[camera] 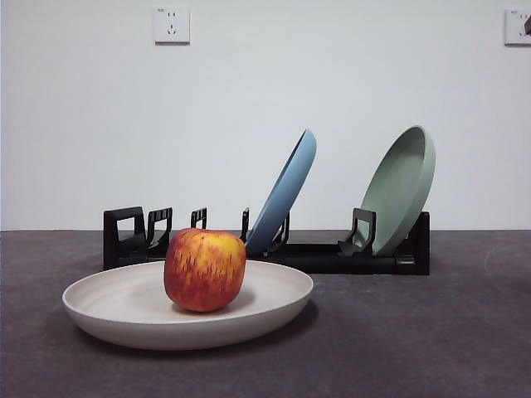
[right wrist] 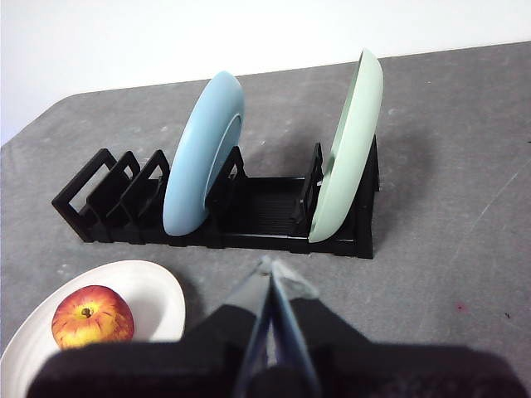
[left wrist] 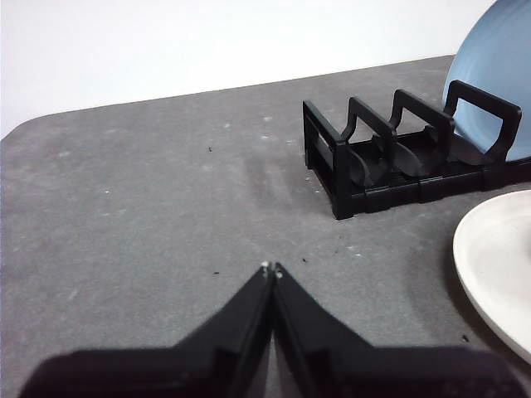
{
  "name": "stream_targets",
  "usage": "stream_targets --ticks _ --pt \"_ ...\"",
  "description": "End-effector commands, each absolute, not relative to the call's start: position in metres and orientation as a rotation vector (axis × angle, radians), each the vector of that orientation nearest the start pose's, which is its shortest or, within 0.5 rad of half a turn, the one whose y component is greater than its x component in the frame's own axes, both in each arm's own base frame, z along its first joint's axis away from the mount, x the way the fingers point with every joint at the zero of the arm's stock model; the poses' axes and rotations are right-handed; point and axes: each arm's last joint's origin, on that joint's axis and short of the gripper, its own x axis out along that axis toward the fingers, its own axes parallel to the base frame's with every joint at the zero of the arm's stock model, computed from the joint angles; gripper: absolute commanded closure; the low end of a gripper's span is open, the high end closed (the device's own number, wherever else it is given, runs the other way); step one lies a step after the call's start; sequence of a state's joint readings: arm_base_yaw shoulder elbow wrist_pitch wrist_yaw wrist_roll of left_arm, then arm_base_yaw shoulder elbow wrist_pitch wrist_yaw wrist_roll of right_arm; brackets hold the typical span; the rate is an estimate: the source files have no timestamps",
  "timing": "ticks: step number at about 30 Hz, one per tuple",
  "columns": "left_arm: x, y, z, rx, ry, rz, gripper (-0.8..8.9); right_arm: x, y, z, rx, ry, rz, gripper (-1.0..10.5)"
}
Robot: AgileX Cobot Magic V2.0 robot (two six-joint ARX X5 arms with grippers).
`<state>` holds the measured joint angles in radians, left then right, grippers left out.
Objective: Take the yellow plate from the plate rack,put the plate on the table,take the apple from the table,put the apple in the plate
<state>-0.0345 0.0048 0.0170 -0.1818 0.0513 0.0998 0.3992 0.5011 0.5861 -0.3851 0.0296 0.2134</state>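
Both claws, left claw (left wrist: 271, 269) and right claw (right wrist: 270, 265), are pinched closed on nothing and hang clear above the counter (camera: 431, 332), while the apple (camera: 205, 269) sits in the yellow plate (camera: 116, 303) lying before the plate rack (camera: 332, 253), so every step looks finished and no further move seems called for.

Light is even and fairly bright, with a plain pale wall (camera: 348, 99) showing no glare. In the front view the apple (camera: 204, 269) is sharp; its soft shadow falls toward 4 o'clock inside the plate (camera: 108, 303), whose own shadow spreads likewise on the table (camera: 431, 332). Both wrist views are slightly soft, and their near black jaws are blurred and featureless.
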Motion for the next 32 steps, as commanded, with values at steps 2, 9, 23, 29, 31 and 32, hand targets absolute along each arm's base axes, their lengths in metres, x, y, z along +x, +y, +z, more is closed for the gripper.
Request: stream_targets --ticks 2,9,23,29,31,32 --pt "0.096 -0.004 0.147 0.091 0.176 -0.092 8.16 0.111 0.046 0.280 0.150 0.335 0.331 9.5" --pt "0.096 -0.005 0.147 0.091 0.176 -0.092 8.16 0.111 0.046 0.280 0.106 0.328 0.331 9.5" --pt "0.096 -0.005 0.147 0.091 0.176 -0.093 8.16 0.102 0.021 0.256 -0.031 0.187 0.219 9.5" --pt "0.096 -0.005 0.147 0.091 0.176 -0.092 8.16 0.101 0.013 0.221 -0.017 0.074 0.190 9.5" --pt "0.096 -0.004 0.147 0.091 0.176 -0.092 8.16 0.100 0.012 0.208 -0.017 0.069 0.180 9.5" --pt "0.096 -0.004 0.147 0.091 0.176 -0.092 8.16 0.100 0.012 0.202 -0.017 0.075 0.178 9.5"
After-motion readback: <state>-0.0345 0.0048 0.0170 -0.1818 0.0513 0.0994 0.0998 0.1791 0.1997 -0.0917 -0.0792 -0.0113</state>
